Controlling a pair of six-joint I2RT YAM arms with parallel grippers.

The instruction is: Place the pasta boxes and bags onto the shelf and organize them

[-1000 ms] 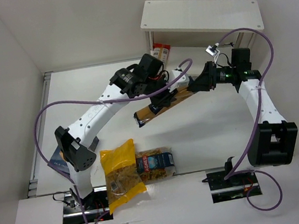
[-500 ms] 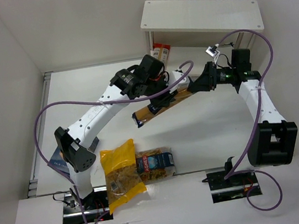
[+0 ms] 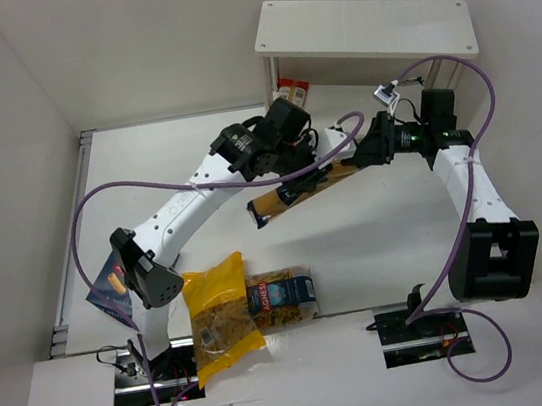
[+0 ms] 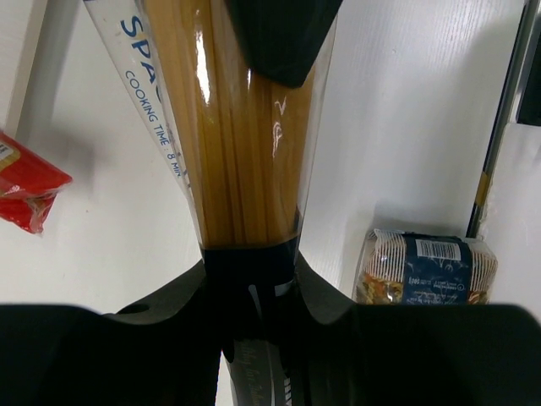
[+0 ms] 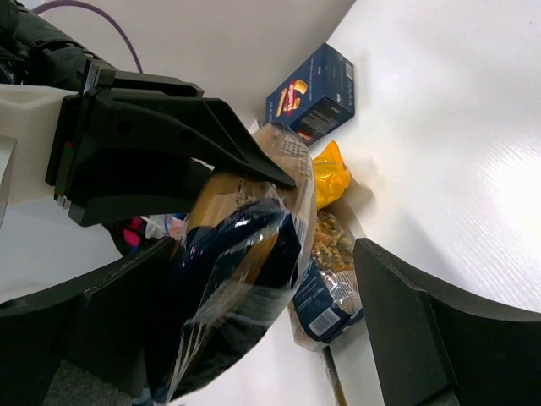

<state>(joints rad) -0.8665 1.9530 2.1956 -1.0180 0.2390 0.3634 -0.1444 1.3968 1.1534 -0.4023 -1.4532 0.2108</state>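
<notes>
My left gripper is shut on the long spaghetti pack at its dark blue label and holds it above the table, slanted toward the white shelf. In the left wrist view the pack runs up from my left gripper. My right gripper is open around the pack's far end, with a wide gap on one side of my right gripper. A red-and-white pack lies under the shelf. The yellow bag, clear blue-labelled bag and dark blue box lie near the left base.
White walls close in the table on the left, back and right. The purple cables loop over both arms. The right wrist view also shows the dark blue box, the yellow bag and the blue-labelled bag.
My left arm has swung right, carrying the spaghetti pack a little toward the shelf. Its lower link shifted and uncovered more of the dark blue box. My right gripper stayed nearly still.
</notes>
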